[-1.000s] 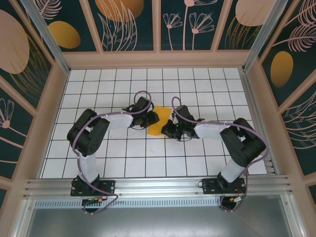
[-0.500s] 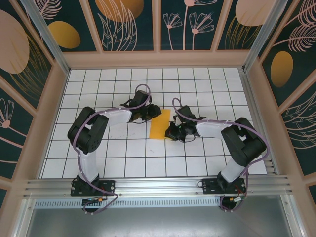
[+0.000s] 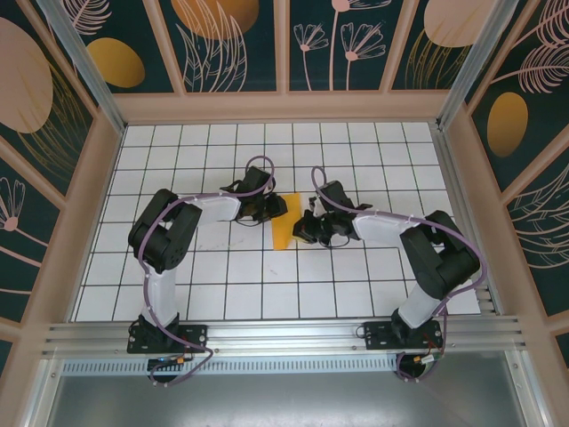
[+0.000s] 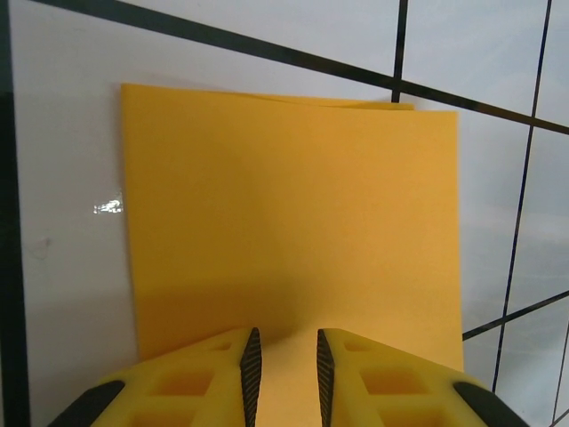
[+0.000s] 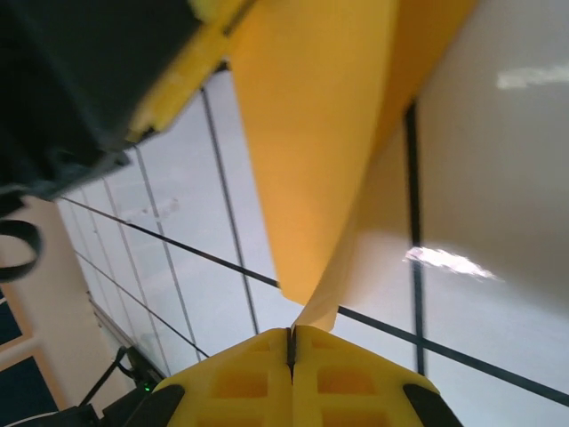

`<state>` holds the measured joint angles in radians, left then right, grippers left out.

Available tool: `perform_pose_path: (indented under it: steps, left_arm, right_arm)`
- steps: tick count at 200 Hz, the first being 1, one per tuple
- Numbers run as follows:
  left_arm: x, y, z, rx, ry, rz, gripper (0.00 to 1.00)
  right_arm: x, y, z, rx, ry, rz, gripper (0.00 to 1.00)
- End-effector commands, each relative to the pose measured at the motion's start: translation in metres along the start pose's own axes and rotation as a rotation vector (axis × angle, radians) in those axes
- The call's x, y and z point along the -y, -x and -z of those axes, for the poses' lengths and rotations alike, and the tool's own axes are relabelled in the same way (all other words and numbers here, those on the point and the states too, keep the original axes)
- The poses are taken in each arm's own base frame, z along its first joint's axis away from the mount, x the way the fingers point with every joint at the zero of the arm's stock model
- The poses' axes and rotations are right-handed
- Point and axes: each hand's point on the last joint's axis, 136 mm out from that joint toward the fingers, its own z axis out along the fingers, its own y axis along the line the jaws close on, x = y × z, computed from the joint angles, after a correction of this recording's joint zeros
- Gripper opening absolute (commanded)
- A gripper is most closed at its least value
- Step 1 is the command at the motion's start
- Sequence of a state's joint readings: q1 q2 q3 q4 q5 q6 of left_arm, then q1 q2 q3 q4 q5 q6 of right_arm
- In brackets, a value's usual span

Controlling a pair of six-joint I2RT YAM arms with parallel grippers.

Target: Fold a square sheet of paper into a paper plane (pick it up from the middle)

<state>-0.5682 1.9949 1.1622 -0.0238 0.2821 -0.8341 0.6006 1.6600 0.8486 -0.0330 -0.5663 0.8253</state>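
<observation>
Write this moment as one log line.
stage: folding | paper: folded, one edge raised | left gripper: narrowly open over the paper | right gripper: shut on raised edge

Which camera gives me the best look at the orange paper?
The left wrist view: the folded sheet of paper sits face-on, nearly all in frame, with its layered top edges visible. Top external shows it small; right wrist shows a lifted corner, close and skewed, pinched by the shut right gripper.

we get bright, sharp views, with floor (image 4: 71, 267) glare and a soft shadow just ahead of the left gripper (image 4: 284, 369).
</observation>
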Motion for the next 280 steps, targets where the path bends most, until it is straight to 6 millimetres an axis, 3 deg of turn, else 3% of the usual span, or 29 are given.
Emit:
perform_pose_path:
  steps: [1,54,151,184,225,247,280]
  left_arm:
    - [-0.012,-0.005,-0.005,-0.025,0.051,-0.012,0.28]
    - [-0.013,-0.005,-0.004,-0.025,0.055,-0.014,0.27]
    - [-0.011,-0.005,-0.002,-0.025,0.043,-0.008,0.26]
    - [0.002,0.000,0.004,-0.012,0.005,-0.009,0.26]
    - [0.033,0.031,0.032,0.097,-0.070,-0.016,0.32]
    - [0.027,0.042,0.038,0.138,-0.056,0.000,0.32]
    - [0.007,0.037,0.024,0.107,0.000,0.011,0.29]
  right_arm:
    - [-0.020,0.015,-0.002,0.014,0.061,0.015,0.00]
    - [-0.021,0.032,-0.013,0.042,0.051,0.027,0.00]
    - [-0.014,0.046,-0.029,0.055,0.034,0.024,0.00]
    - [-0.010,0.045,-0.033,0.046,0.024,0.023,0.00]
    - [-0.004,0.043,-0.035,0.041,0.003,0.021,0.00]
    - [-0.002,0.043,-0.036,0.039,0.001,0.020,0.00]
    - [-0.004,0.044,-0.035,0.042,0.007,0.029,0.00]
